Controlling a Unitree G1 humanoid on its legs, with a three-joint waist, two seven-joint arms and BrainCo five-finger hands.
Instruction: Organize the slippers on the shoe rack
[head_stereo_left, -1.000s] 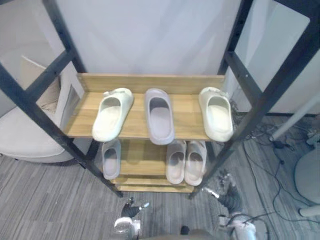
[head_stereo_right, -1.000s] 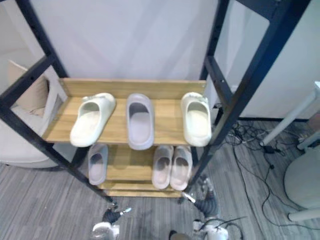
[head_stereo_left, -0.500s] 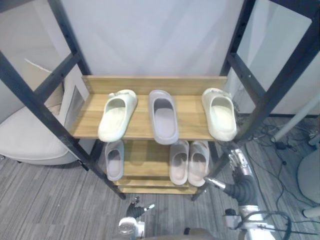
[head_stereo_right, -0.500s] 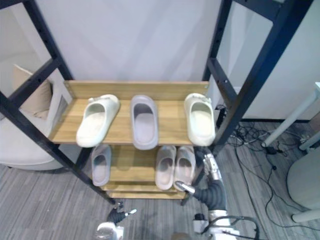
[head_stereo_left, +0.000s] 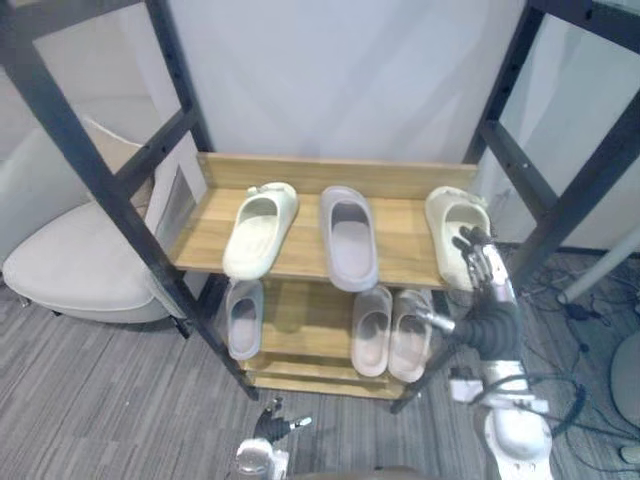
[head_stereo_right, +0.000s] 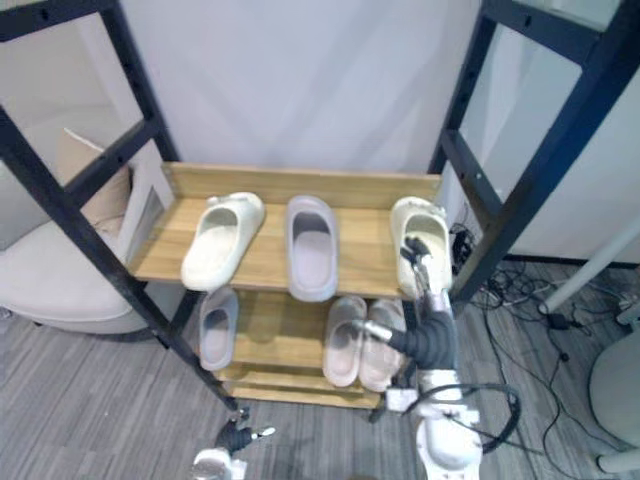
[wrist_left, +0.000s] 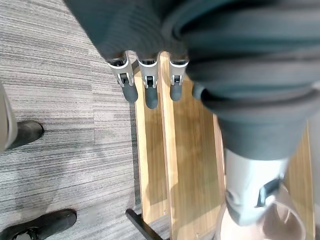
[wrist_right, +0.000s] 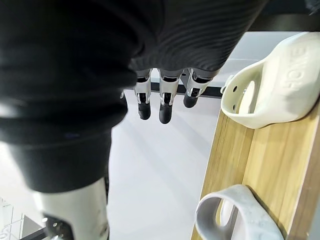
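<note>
Six slippers on two tiers. Standing before a white wall (head_stereo_left: 330, 80): black-framed shoe rack (head_stereo_left: 330, 172) with wooden shelves; sitting at its left, pale armchair (head_stereo_left: 70, 275). Lying along the upper shelf (head_stereo_left: 300, 252): left cream slipper (head_stereo_left: 260, 230), middle grey slipper (head_stereo_left: 349, 238), right cream slipper (head_stereo_left: 450, 222). Lying on the lower shelf (head_stereo_left: 300, 320): small grey slipper (head_stereo_left: 243, 318) at left, pinkish pair (head_stereo_left: 372, 330) at right. Hovering in front of the right cream slipper, fingers (wrist_right: 166, 107) straight and holding nothing: right hand (head_stereo_left: 482, 268). Hanging low near the floor (head_stereo_left: 100, 400), fingers relaxed, empty: left hand (wrist_left: 150, 92).

Embossed lettering on cream slipper (wrist_right: 272, 82) strap, not legible.
</note>
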